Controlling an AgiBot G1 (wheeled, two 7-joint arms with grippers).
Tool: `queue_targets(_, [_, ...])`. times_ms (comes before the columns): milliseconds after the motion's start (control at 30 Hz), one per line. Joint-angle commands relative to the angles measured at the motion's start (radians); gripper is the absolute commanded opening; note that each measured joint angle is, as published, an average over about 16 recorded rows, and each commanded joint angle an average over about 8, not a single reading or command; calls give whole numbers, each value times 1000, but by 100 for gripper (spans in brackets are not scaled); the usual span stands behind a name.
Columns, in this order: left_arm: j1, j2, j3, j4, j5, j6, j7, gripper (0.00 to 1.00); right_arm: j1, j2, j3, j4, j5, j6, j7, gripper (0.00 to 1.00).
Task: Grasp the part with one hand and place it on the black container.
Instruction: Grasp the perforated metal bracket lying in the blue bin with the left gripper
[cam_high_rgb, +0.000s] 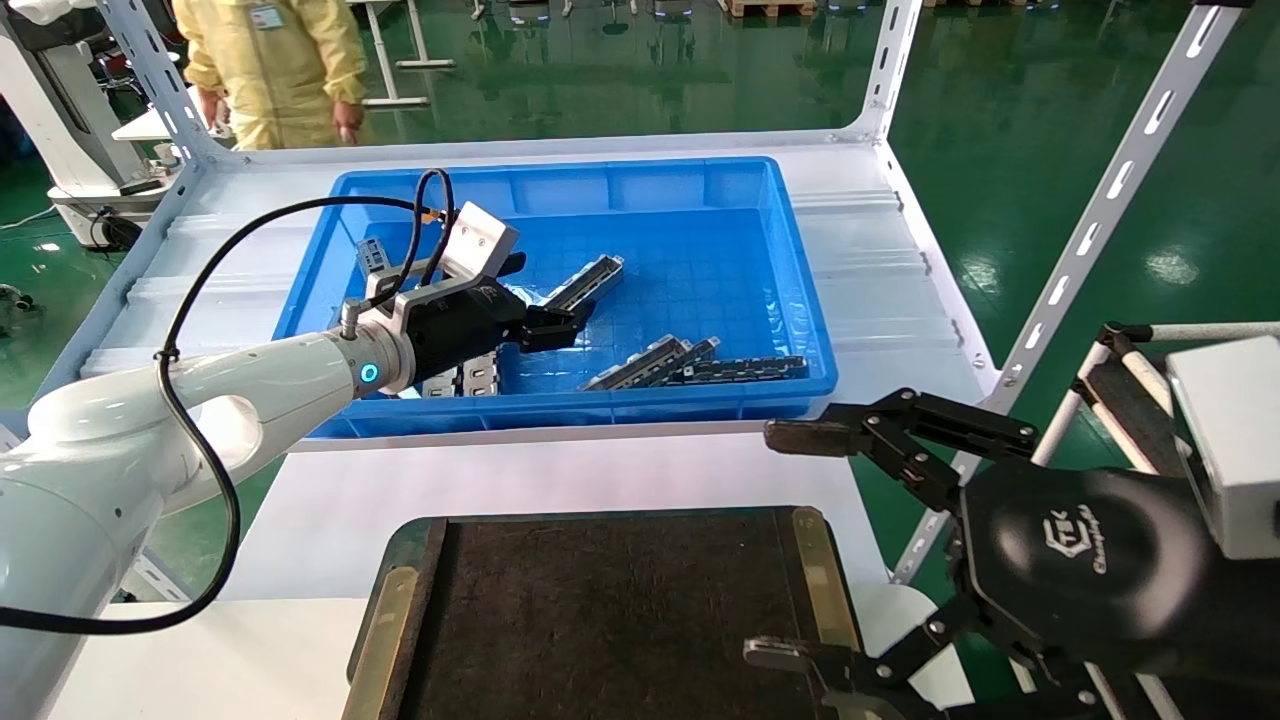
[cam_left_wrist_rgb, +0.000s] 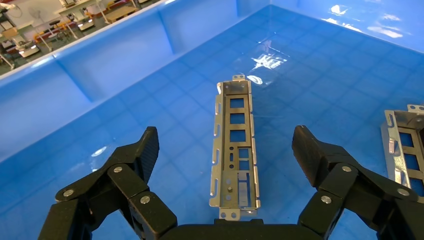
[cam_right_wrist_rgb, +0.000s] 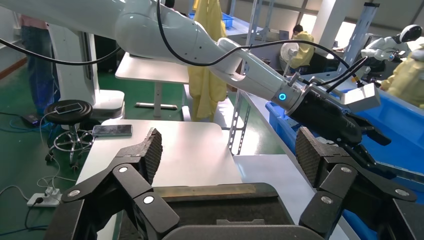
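Left pincer (cam_left_wrist_rgb: 227, 150) hung inside blue bin (cam_high_rgb: 640, 190), fingers spread wide, gripping nothing. The part (cam_left_wrist_rgb: 235, 145) lay flat on bin floor between them, untouched. Right pincer (cam_high_rgb: 800, 545) held wide open, empty, at right edge of black container (cam_high_rgb: 600, 600) on near tabletop (cam_high_rgb: 320, 520).

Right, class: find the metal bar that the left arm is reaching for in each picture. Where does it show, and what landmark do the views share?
Head view: the metal bar lies on the blue bin's floor, just beyond the open left end effector.
Left wrist view: the bar lies between the open fingers, not yet gripped.
Right wrist view: not in it.
Shared landmark: the blue bin.
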Motion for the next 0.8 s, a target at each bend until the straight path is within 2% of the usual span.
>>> queue_targets(33, [4,3,1,-3,0,-6,-1,0,0,0,0,0,0,0,0,0])
queue_targets(800, [41,6,20,-35,-5,-43,-39,0,0,0,0,0,0,0,0,0])
